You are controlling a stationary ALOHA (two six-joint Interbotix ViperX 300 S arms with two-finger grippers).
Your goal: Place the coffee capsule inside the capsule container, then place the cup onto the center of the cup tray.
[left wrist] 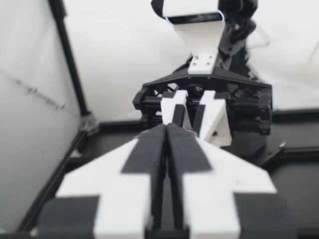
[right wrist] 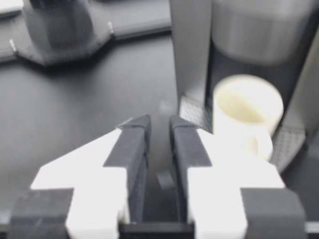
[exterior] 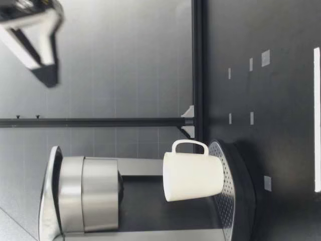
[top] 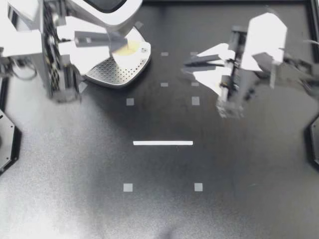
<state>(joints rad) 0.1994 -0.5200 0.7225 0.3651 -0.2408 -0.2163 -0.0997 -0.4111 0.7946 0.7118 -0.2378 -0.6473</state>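
One cup point(top: 128, 50), one cup tray point(top: 113, 73), one coffee machine point(top: 99, 11) — two grippers, left gripper point(top: 113, 42) and right gripper point(top: 186, 63) — one white strip point(top: 163, 143), ten marks point(top: 130, 101), one table point(top: 75, 174).

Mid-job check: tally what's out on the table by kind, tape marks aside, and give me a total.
Coffee machine: 1
White cup: 1, standing on the machine's perforated tray
Pincers: 2, my left pincer and my right pincer
Total: 4
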